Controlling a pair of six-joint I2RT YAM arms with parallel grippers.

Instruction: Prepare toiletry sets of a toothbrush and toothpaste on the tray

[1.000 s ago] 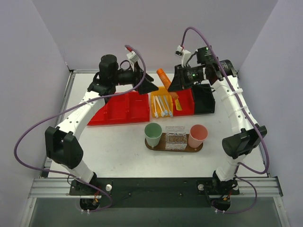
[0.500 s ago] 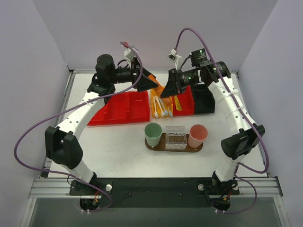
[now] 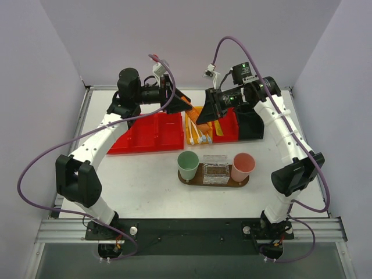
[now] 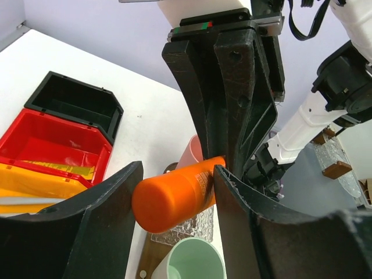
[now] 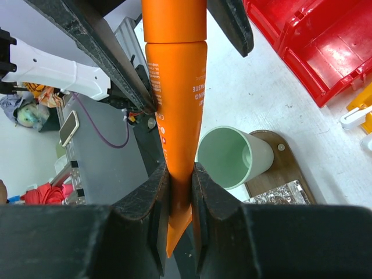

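Note:
An orange toothpaste (image 3: 186, 104) tube hangs in the air over the bins, between both grippers. My right gripper (image 5: 180, 192) (image 3: 203, 112) is shut on its flat crimped end (image 5: 181, 209). My left gripper (image 4: 178, 192) (image 3: 181, 103) stands round the tube's cap end (image 4: 168, 200). One finger (image 5: 116, 58) lies against the tube and the other shows a small gap. Several white toothbrushes (image 3: 197, 133) lie in the yellow bin. The brown tray (image 3: 187, 179) (image 5: 286, 170) sits at mid table below, carrying three cups.
On the tray stand a green cup (image 3: 188, 164) (image 5: 232, 156), a clear glass (image 3: 215, 169) and a pink cup (image 3: 243, 165). Red bins (image 3: 148, 133) and a black bin (image 3: 253, 125) line the back. A yellow tube (image 3: 218, 128) lies in a red bin.
My right gripper carried the orange tube leftwards to the left gripper. The left jaws have narrowed round its cap end.

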